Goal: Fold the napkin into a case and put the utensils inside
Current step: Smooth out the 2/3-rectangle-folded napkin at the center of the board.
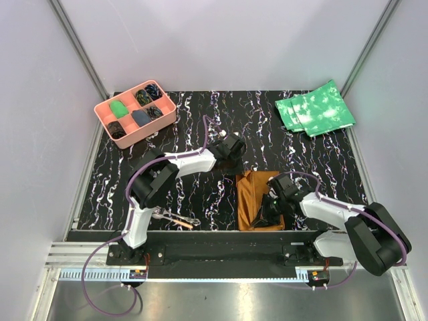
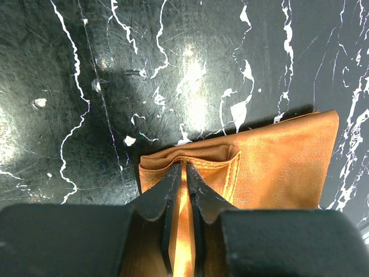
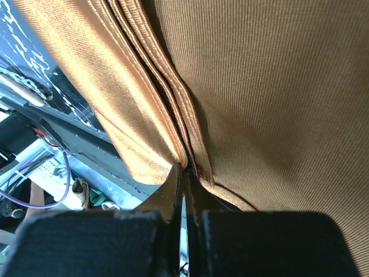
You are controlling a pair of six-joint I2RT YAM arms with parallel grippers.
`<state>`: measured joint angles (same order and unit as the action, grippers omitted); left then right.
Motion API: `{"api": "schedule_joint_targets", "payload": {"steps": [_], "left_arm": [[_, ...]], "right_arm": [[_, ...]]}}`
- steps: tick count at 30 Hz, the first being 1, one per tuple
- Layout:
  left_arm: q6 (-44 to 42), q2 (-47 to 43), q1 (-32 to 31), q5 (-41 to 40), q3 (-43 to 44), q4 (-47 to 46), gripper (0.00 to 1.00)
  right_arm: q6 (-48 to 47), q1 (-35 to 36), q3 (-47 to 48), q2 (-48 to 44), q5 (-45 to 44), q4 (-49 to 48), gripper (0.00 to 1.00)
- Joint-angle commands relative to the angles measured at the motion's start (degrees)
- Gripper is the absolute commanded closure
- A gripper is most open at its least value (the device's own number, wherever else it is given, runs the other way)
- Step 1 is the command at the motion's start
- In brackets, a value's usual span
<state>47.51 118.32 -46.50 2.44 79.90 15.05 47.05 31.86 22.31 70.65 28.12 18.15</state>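
The napkin (image 1: 251, 197) is soft, light and limp; its layers may slip. The left end effector (image 2: 184, 168) pinches a fold, the right end effector (image 3: 184, 168) the stacked hems. Grip hemmed edges.

**Both arms reach inward, each gripper pinched on cloth**

The left arm (image 1: 194, 160) rises from its base at the near left, bends at the elbow and stretches its white forearm right and far toward the middle. The left gripper (image 2: 184, 170) points down. Its dark fingers are almost together, with a ridge of the napkin (image 2: 277, 161) nipped between them. The right arm (image 1: 328, 207) lies low from the near right, with its forearm running left. The right gripper (image 3: 184, 167) is tightly closed, its tips pinching the napkin's stacked edges.
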Motion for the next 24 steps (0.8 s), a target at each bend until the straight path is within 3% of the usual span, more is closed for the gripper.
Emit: {"api": "schedule_joint_targets", "payload": {"steps": [1, 9, 18, 24], "left_arm": [[-1.0, 1.9, 0.9, 1.0, -0.2, 1.8, 0.85], [-0.2, 3.7, 5.2, 0.6, -2.1, 0.7, 0.87], [-2.2, 4.6, 8.5, 2.2, 1.0, 2.0, 0.89], [-3.3, 6.0, 9.1, 2.3, 3.2, 4.2, 0.91]], "right_arm": [[-3.4, 0.4, 1.2, -0.3, -6.5, 4.1, 1.00], [-5.9, 0.3, 5.7, 1.1, -9.7, 5.4, 0.99], [-11.2, 0.3, 14.3, 11.5, -11.9, 4.8, 0.98], [-9.1, 0.2, 10.9, 10.0, -13.6, 4.4, 0.97]]}}
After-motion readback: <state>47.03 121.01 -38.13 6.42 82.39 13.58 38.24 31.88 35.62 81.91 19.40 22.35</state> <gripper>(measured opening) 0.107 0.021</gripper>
